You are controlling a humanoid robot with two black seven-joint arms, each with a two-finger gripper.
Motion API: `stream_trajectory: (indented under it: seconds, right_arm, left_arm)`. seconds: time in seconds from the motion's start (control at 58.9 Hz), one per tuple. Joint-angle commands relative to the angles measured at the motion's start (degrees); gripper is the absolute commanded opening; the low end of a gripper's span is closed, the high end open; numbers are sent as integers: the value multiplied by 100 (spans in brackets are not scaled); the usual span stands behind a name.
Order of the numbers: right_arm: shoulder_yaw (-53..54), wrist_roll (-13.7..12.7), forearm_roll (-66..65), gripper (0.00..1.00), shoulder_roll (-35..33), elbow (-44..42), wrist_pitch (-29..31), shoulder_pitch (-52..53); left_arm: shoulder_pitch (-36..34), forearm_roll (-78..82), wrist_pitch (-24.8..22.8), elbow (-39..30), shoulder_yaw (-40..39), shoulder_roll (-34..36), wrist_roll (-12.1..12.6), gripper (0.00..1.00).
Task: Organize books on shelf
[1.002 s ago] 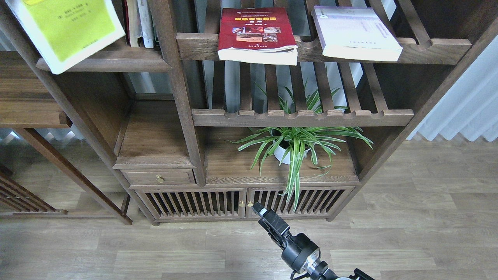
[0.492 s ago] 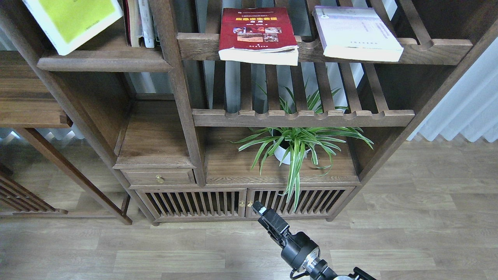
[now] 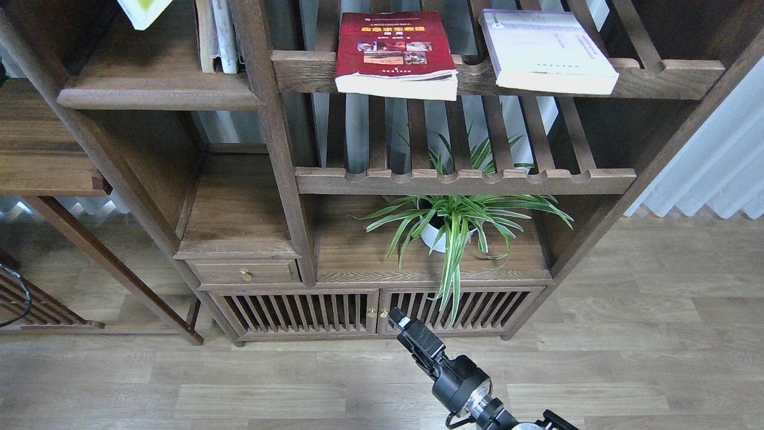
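Observation:
Only a corner of the yellow-green book (image 3: 143,9) shows at the top edge, above the solid dark-brown shelf (image 3: 158,92); what holds it is out of view. The dark red book (image 3: 394,51) and the pale lavender-white book (image 3: 546,48) lie flat on the upper slatted rack, their front edges overhanging its rail. My right gripper (image 3: 399,321) hangs low in front of the cabinet doors, far below the books, holding nothing; its dark fingers cannot be told apart. My left gripper is out of view.
A few thin books (image 3: 218,36) stand upright at the right end of the solid shelf. A potted spider plant (image 3: 453,224) sits on the lower board. A lower slatted rack (image 3: 465,179) spans the middle. A side table (image 3: 42,173) stands at left.
The yellow-green book has moved up and to the right, from overhanging the solid shelf's left end to almost out of view at the top. The right arm has barely moved.

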Motion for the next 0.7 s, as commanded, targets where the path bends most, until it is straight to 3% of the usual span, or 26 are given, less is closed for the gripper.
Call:
stream_trajectory:
  seconds: [0.0, 0.119, 0.136, 0.204, 0.679]
  right_arm:
    - [7, 0, 0, 99, 0, 9, 3, 0]
    - [7, 0, 0, 99, 0, 9, 11, 0]
    - [-2, 0, 0, 99, 0, 9, 11, 0]
    - [-2, 0, 0, 99, 0, 9, 11, 0]
    - [-2, 0, 0, 99, 0, 0, 11, -17]
  left_arm:
    - [2, 320, 0, 109, -22, -35, -378, 0]
    - [20, 496, 0, 293, -22, -35, -756, 0]
    - [37, 592, 0, 380, -13, -88, -948, 0]
    - [46, 689, 0, 530, -22, -193, -1090, 0]
    - [-33, 707, 0, 1567, 22, -853, -1503, 0]
